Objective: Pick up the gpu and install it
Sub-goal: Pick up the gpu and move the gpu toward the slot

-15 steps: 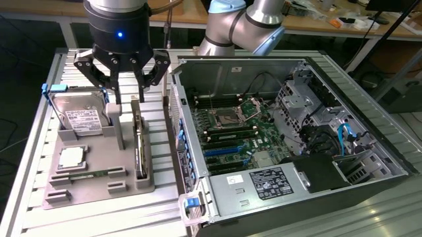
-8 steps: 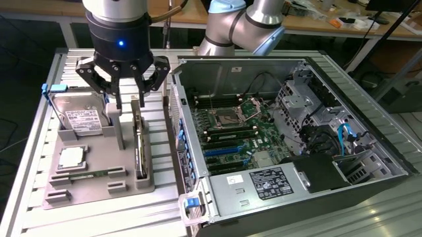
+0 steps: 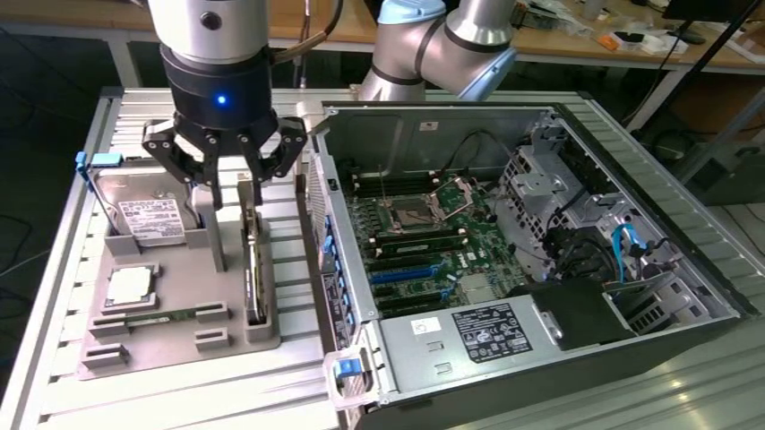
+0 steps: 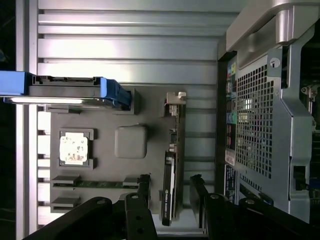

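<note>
The gpu (image 3: 254, 269) is a thin dark card standing on edge in a slot of the grey holder tray (image 3: 179, 345), left of the computer case in the exterior view. My gripper (image 3: 227, 199) hangs over the card's far end, open. In the wrist view the gpu (image 4: 169, 200) runs between my two fingertips (image 4: 145, 185), with a gap on each side, and its silvery bracket (image 4: 175, 100) sits at the other end. My gripper (image 4: 171, 184) holds nothing.
The tray also carries a silver hard drive (image 3: 150, 215), a processor (image 3: 129, 285) and a memory stick (image 3: 156, 315). The open computer case (image 3: 669, 296) lies on the exterior view's right, with the motherboard (image 3: 418, 233) and blue expansion slots (image 3: 407, 273) exposed.
</note>
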Available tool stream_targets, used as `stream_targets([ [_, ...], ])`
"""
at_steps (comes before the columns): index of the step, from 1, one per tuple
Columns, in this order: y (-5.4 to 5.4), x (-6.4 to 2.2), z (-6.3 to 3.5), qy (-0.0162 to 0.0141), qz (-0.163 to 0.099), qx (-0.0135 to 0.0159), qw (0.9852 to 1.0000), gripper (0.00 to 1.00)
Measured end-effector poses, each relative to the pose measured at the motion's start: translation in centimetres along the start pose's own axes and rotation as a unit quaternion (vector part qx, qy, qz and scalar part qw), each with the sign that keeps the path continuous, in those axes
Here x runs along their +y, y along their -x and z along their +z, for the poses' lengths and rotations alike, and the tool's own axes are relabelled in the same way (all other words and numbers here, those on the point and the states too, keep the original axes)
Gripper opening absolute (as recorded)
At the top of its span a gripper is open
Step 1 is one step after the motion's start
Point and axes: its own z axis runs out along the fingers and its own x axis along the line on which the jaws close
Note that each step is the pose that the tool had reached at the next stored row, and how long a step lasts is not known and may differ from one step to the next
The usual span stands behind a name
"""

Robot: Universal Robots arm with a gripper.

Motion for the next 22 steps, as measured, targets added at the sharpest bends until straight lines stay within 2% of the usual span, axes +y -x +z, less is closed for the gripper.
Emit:
stream_targets([
  [22, 0.0, -0.91, 4.15, 0.0, 0.0, 0.0, 1.0, 0.45],
])
